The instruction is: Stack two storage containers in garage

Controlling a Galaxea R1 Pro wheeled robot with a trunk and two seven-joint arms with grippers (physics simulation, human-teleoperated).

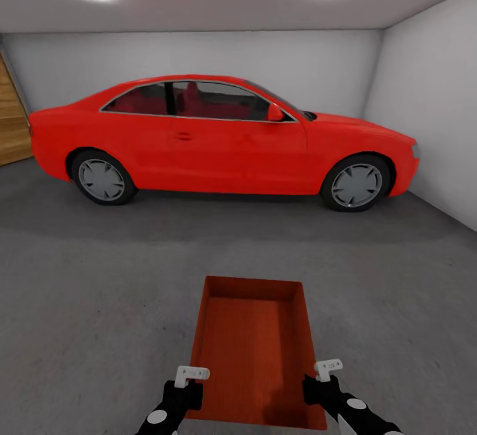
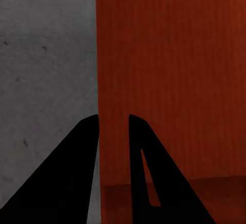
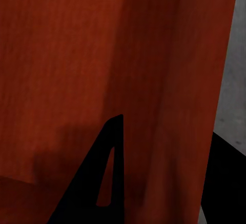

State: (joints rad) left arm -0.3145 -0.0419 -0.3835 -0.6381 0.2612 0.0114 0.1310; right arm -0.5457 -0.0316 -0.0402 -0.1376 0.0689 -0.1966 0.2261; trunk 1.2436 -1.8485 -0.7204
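Observation:
One orange-red storage container [image 1: 252, 349] is held low in front of me over the dark grey garage floor [image 1: 99, 302], its open top facing up. My left gripper [image 1: 189, 388] is shut on its left wall, one finger inside and one outside. In the left wrist view the thin wall [image 2: 169, 80] runs between the left gripper's [image 2: 114, 119] black fingers. My right gripper [image 1: 318, 382] is shut on the right wall in the same way. The right wrist view has the bin's inner side [image 3: 102, 55] with the right gripper [image 3: 169, 126] astride its edge. The second container is out of view.
A big red coupe car [image 1: 225, 140] stands side-on across the back of the garage. White walls [image 1: 430, 90] close the back and right. A wood-panelled door [image 1: 12, 117] is at far left. Open dark floor lies between me and the car.

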